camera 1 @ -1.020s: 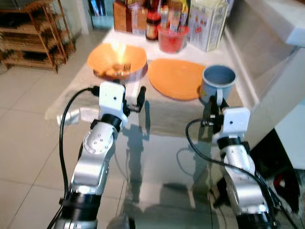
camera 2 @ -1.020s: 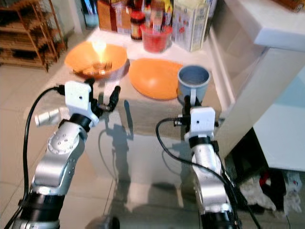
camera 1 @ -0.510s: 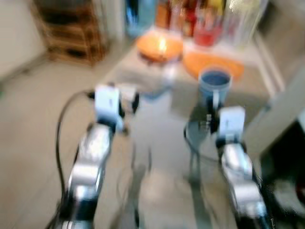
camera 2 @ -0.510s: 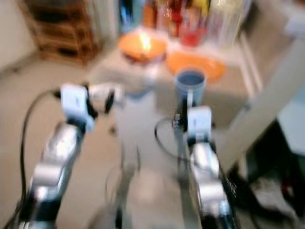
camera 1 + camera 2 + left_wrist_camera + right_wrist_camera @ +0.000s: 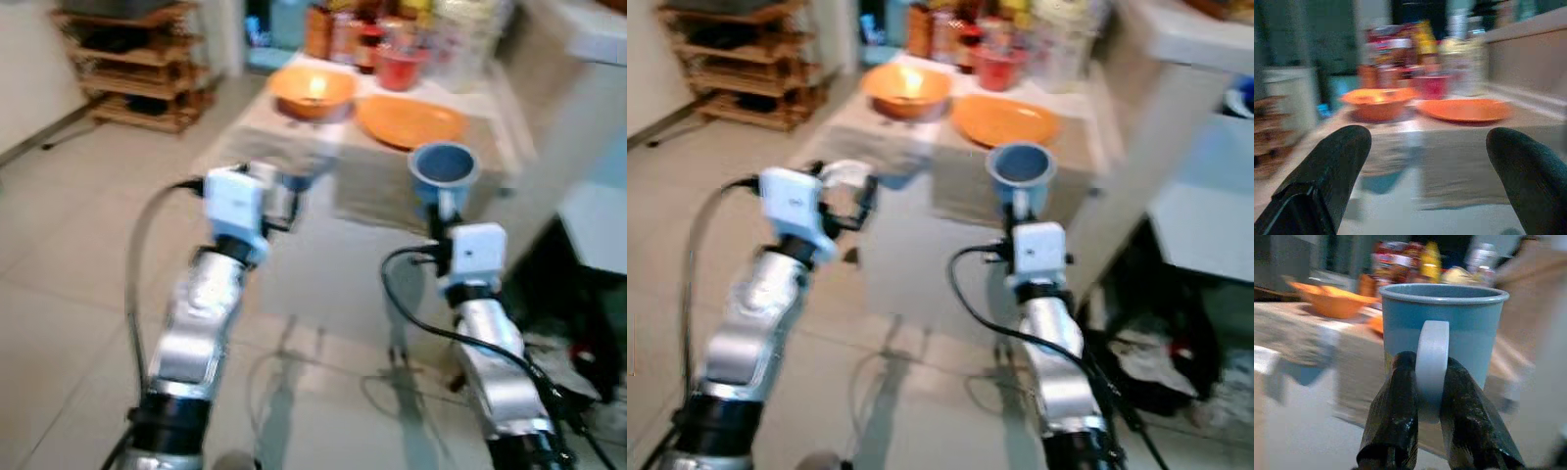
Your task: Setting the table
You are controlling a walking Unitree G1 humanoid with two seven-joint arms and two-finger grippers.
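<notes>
A: Backed off since a second ago. Table (image 5: 392,201) sat right under both arms then; now it lies ahead of them, floor (image 5: 59,245) below. Whole view shifted, so the camera moved. Mug came along with the right pincer.

B: Largest first?

A: Table, ahead of both pincers. Cloth runner (image 5: 372,186) across its near end. Wooden rack (image 5: 137,78) off beyond the left pincer's outer side.

B: On the table?

A: Orange bowl (image 5: 312,90), far ahead of the left pincer. Orange plate (image 5: 409,119) beside it, beyond the right pincer. Red pot (image 5: 400,67) and a cluster of bottles and cartons (image 5: 362,29) further back.

B: Mug?

A: Blue mug (image 5: 1442,333), off the table, at the tips of the right pincer (image 5: 1431,382). Fingers clenched on its handle (image 5: 1432,367), one each side. Mug upright, mouth up. Handle grip likely keeps it level for carrying.

B: Left pincer?

A: Left pincer (image 5: 1422,161) released, fingers wide apart, nothing between them. Points at the bowl and plate, well short of them.

B: Labels?

A: Red and yellow packaging at the back, but too blurred. No writing readable.

B: Stage?

A: My guess: mug mid-carry to another place at the table.
</notes>
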